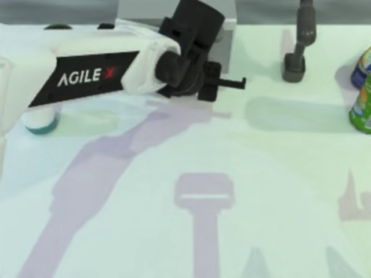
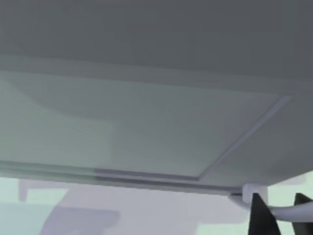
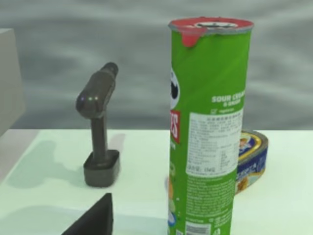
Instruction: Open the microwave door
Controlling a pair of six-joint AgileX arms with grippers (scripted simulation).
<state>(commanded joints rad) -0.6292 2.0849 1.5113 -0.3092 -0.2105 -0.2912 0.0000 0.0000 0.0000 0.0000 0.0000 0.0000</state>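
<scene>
The silver-grey microwave (image 1: 229, 32) stands at the table's back edge, mostly hidden under my left arm. My left gripper (image 1: 226, 84) is just in front of it. In the left wrist view the microwave door (image 2: 146, 127) with its grey window fills the picture. Its pale bar handle (image 2: 252, 190) runs between my left gripper's (image 2: 281, 210) two dark fingers, which are shut on it. I cannot tell whether the door stands ajar. My right arm is outside the top view; one finger (image 3: 100, 218) shows in its wrist view, with nothing beside it.
A dark handheld tool (image 1: 295, 52) (image 3: 100, 142) stands upright right of the microwave. A green crisps can (image 1: 362, 104) (image 3: 208, 127) and a blue tin (image 1: 362, 66) (image 3: 252, 159) stand at the right edge. A white-and-teal object (image 1: 40, 121) sits under my left arm.
</scene>
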